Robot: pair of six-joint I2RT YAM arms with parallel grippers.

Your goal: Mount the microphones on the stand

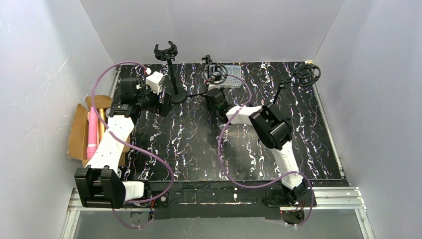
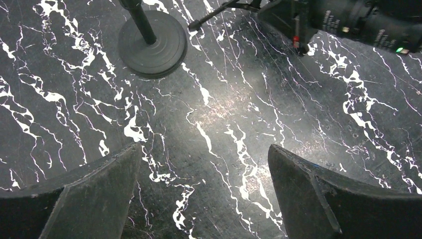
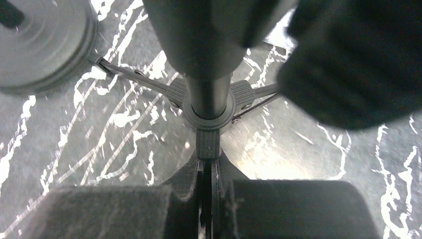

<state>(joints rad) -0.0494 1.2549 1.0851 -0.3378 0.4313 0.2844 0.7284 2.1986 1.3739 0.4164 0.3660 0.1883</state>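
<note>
See left gripper [image 2: 203,149] with jaws wide apart and nothing between, above tabletop [image 2: 224,114]: glossy black marble print, white veins, fine scratches. Pads matte dark, wedge-shaped.

Just ahead, round-base stand [image 2: 152,47]: flat ribbed disc foot, thin black pole, C-shaped clip on top in the overhead view.

See right gripper [image 3: 206,196] with pads almost together, clamped on a thin flat leg of tripod stand [image 3: 208,107]. Round collar hub, ridged leg sockets, smooth dark tube rising out of it, wire-ring shock mount on top. Blurred black mass at upper right of that wrist view, cannot tell what.

Another ring mount [image 1: 306,74] on a thin arm at far right table edge.

Pink microphone [image 1: 92,132], smooth stick with rounded head, lying in brown cardboard box [image 1: 77,129] off the left table edge, beside gold microphone [image 1: 102,122]. Both well apart from every stand.
</note>
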